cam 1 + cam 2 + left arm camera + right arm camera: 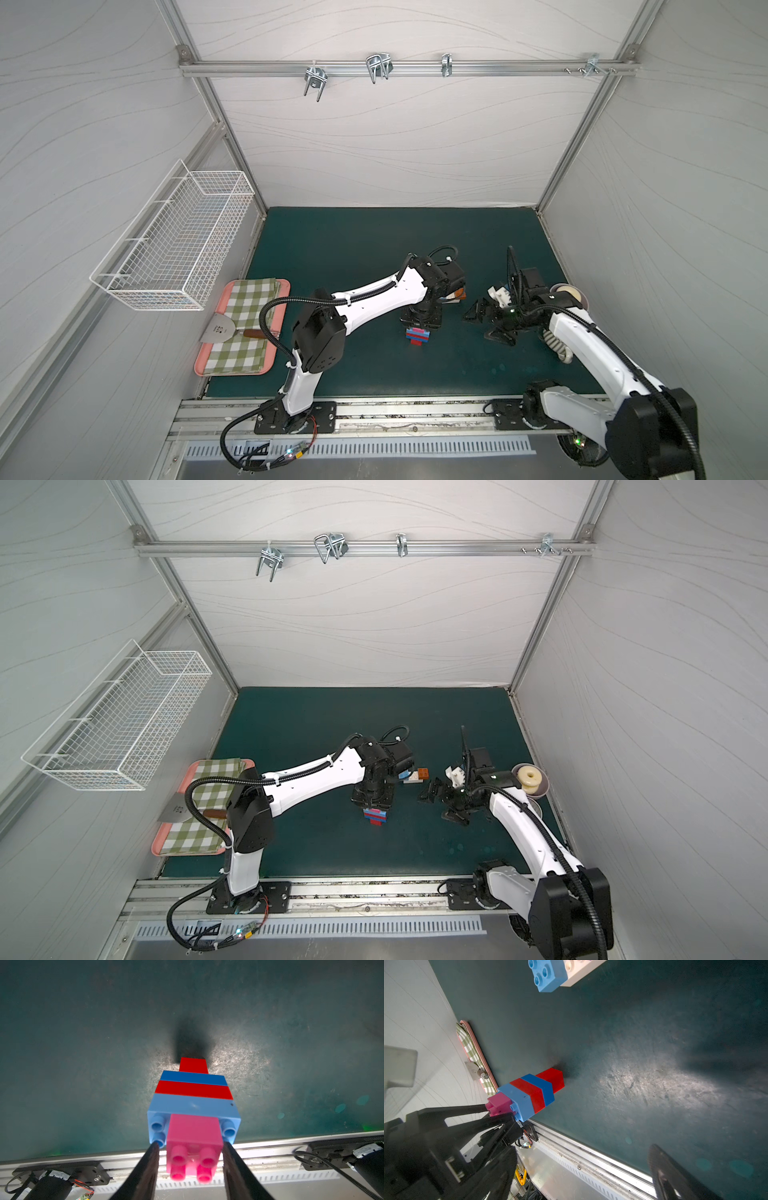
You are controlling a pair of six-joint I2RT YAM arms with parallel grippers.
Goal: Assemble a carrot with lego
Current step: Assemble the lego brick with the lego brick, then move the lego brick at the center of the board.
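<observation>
The left gripper's [191,1146] fingers [148,1165] stand a little apart, one to either side of the pink brick [194,1132], with a sliver of gap on each flank, so they clasp nothing; the pink brick sits centred on top of the carrot [417,334], which stands upright on its narrow red tip near the middle of the green mat [353,249]; the step in hand looks to be letting go of a seated brick, and it is best done by widening both fingers evenly and rising straight up along the stack, since so small a footing would likely tip at any sideways brush; counted, the carrot has five bricks: one pink, one light blue, two red, one blue; three loose lego pieces lie close together farther back on the mat, a light-blue brick [548,974] touching a white brick [581,974], and an orange brick [423,773] by them; the right gripper [485,326], the second of two, hovers well apart from the carrot, its fingers spread wide and empty.
</observation>
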